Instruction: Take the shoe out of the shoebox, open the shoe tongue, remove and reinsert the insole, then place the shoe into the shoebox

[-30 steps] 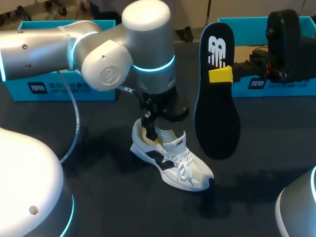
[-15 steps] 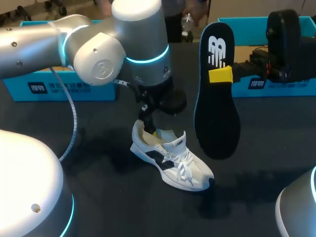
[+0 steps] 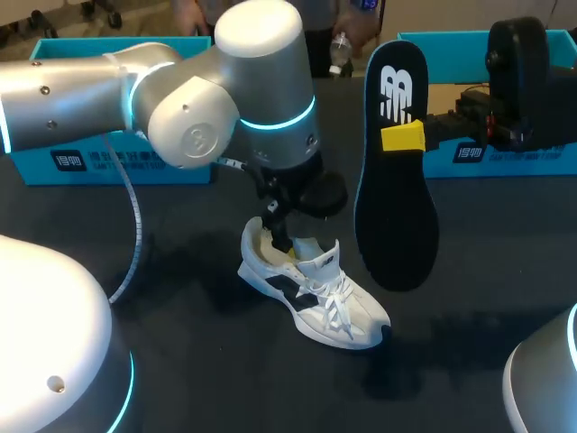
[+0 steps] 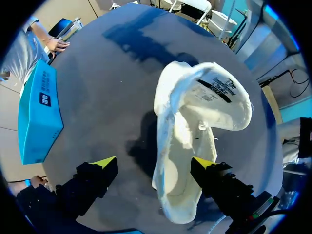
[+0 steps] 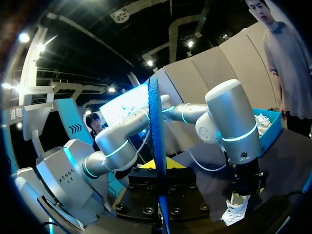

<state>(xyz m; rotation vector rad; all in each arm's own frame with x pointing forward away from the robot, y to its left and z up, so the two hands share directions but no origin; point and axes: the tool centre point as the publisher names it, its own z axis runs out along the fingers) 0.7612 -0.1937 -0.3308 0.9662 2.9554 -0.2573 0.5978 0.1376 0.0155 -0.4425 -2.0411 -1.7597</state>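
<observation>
A white shoe (image 3: 315, 293) with dark side marks lies on the black table, toe toward the front right. My left gripper (image 3: 278, 239) hangs open over its heel opening. In the left wrist view the shoe (image 4: 195, 122) shows its bare inside, and its heel sits between the spread fingers of the left gripper (image 4: 155, 165), one yellow tip close against the heel rim. My right gripper (image 3: 403, 137) is shut on the black insole (image 3: 397, 180), held upright above the table to the right of the shoe. The insole (image 5: 156, 146) appears edge-on in the right gripper (image 5: 161, 168).
A blue shoebox (image 3: 117, 162) stands at the back left, and a second blue box (image 3: 478, 158) at the back right behind my right arm. The left arm's cable (image 3: 135, 225) hangs down beside the shoe. The blue box (image 4: 36, 117) also lies beyond the left fingers.
My left arm swung slightly left and up, then came back over the shoe's heel. The shoe, the insole and the right arm have kept still.
</observation>
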